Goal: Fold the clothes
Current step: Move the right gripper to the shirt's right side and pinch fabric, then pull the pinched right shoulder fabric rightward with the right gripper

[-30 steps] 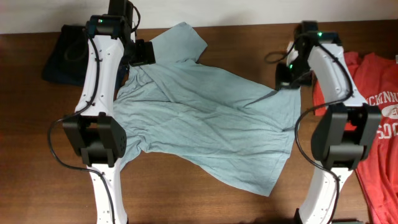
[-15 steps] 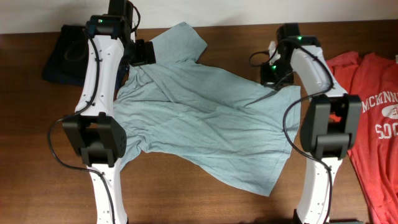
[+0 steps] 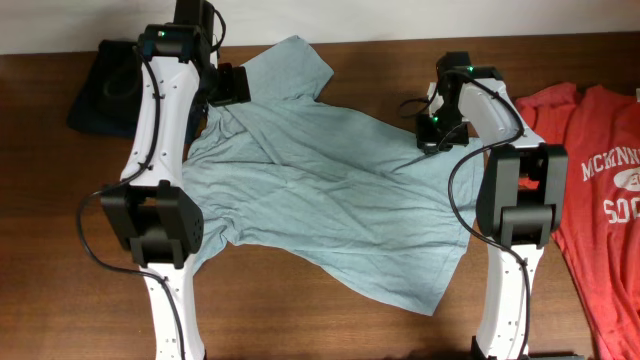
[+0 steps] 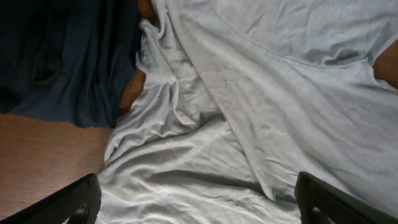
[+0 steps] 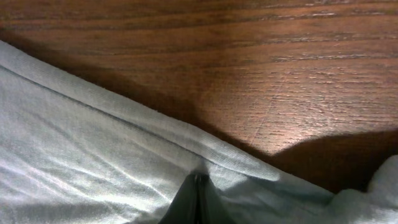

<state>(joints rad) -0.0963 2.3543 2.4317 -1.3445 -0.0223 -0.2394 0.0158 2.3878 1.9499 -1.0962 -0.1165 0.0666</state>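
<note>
The pale grey-teal T-shirt point(image 3: 330, 190) lies spread and wrinkled across the middle of the wooden table. My left gripper point(image 3: 232, 85) hovers open over its upper left part near the sleeve. In the left wrist view the left gripper point(image 4: 202, 208) shows both black fingers point(image 4: 78, 200) wide apart over the crumpled cloth point(image 4: 249, 112). My right gripper point(image 3: 432, 140) is at the shirt's upper right edge. In the right wrist view the right gripper point(image 5: 199, 182) is shut, its tips on the cloth just inside the shirt's hem point(image 5: 124, 118), which lies flat. A red T-shirt point(image 3: 600, 200) with white lettering lies flat at the far right.
A dark navy garment point(image 3: 105, 90) lies bunched at the back left, beside the grey shirt's sleeve, and shows in the left wrist view point(image 4: 62, 56). Bare wood point(image 5: 249, 56) lies beyond the flat hem. Both white arms reach in from the near edge.
My right gripper has travelled left and slightly down, coming down onto the grey shirt's upper right edge. More of the red shirt shows now. The left arm has not moved.
</note>
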